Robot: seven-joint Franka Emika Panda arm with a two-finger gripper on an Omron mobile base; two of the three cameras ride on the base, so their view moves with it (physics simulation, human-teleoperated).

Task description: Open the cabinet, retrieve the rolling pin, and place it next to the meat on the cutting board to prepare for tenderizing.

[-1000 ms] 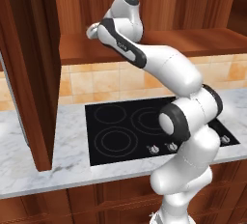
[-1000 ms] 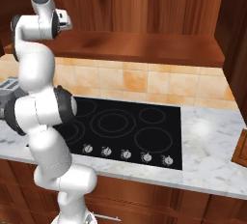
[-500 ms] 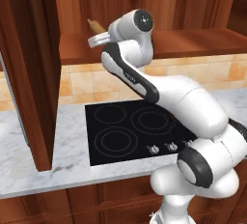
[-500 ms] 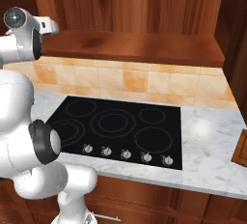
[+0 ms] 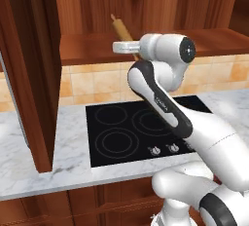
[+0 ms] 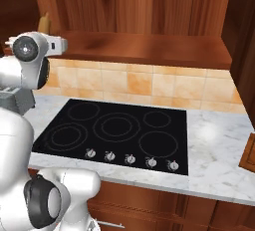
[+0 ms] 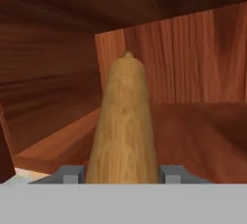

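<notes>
Hand view: rolling pin (image 7: 123,126), smooth light-tan wood, faint grain, rounded cylinder tapering to a small nub at the far end. My hand (image 7: 122,174) has a grey fingertip (image 7: 71,175) on either side of its near end, pressed to the wood, partly closed and holding it. Long axis runs straight away from me toward the cabinet's (image 7: 193,54) back wall, dark reddish-brown, vertical grain. Left base view: pin (image 5: 123,32) lies over the cabinet's bottom shelf (image 5: 87,47), far end angled up and to the left. Below, glossy black stovetop (image 5: 126,135) set in the white marbled bench (image 5: 53,169).
</notes>
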